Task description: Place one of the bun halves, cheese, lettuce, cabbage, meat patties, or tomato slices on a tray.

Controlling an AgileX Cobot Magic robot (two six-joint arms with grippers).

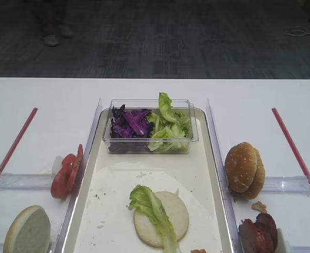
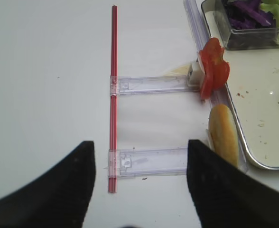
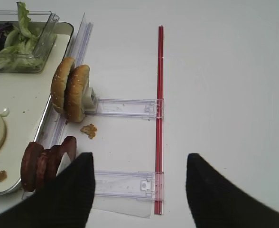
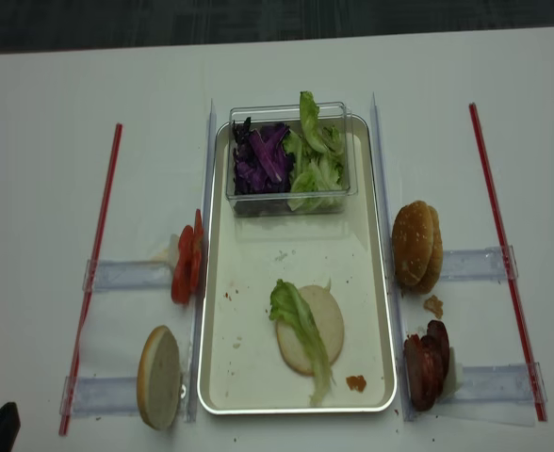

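Both grippers, right gripper [image 3: 139, 190] and left gripper [image 2: 139, 185], hang spread wide and empty, probably between picks, with the meat patties [image 3: 47, 161] just beside the right's left finger [image 3: 66, 199] and the lettuce [image 1: 154, 211] already on the tray [image 1: 118, 153].

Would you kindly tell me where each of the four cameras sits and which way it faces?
Exterior high: high above the near table edge, facing across the tray toward dark floor; no robot part shows.
Realsense: overhead, looking down on the tray; a dark tip shows at bottom left.
Right wrist: above the table right of the tray, looking down at the sesame buns and meat patties, past the right gripper, jaws open.
Left wrist: left of the tray, over the tomato slices, left gripper open.
The exterior high and realsense views share the lettuce on a bun half.
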